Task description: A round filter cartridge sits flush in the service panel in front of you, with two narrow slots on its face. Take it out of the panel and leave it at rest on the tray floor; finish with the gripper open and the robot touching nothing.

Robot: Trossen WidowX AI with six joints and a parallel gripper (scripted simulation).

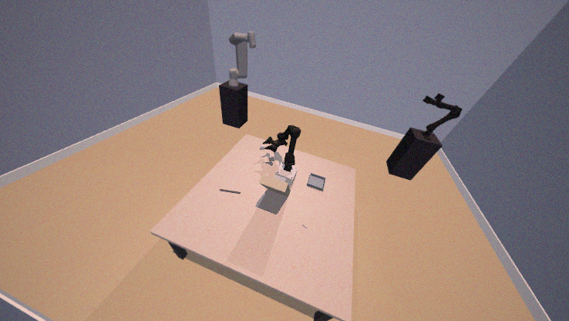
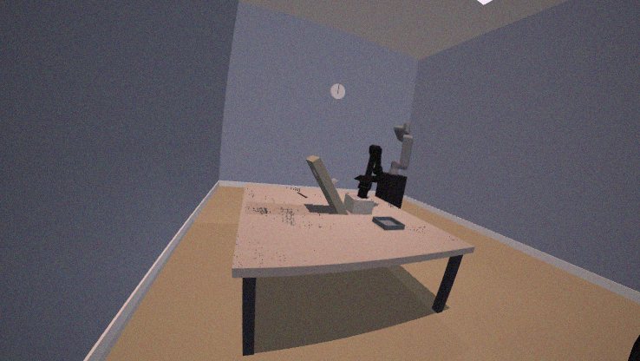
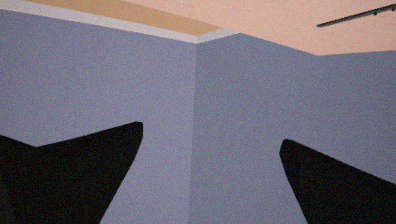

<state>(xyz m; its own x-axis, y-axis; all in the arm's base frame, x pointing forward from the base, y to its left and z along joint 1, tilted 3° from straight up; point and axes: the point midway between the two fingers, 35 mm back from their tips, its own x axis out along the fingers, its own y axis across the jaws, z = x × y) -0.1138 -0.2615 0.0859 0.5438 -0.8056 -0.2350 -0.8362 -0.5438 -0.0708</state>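
Note:
The service panel (image 1: 274, 184) (image 2: 326, 187) is a thick tan slab that leans in front of the arm's base. Its slotted face and the round cartridge cannot be made out in either the top or the exterior view, and neither is in the wrist view. The shallow blue-grey tray (image 1: 314, 187) (image 2: 392, 227) stands on the table beside the arm's base, and no cartridge shows in it. My gripper (image 1: 264, 146) (image 2: 356, 178) (image 3: 212, 138) is open and empty, raised above the table on the side away from the tray. The wrist view shows wall, floor and a table corner past its wide-apart fingers.
The arm's pale base block (image 1: 286, 172) (image 2: 359, 204) stands close behind the panel. A thin dark bar (image 1: 230, 191) (image 2: 302, 194) (image 3: 357, 16) lies on the table. A tiny thin object (image 1: 304, 226) lies farther off. Two other arms stand on dark pedestals beyond the table.

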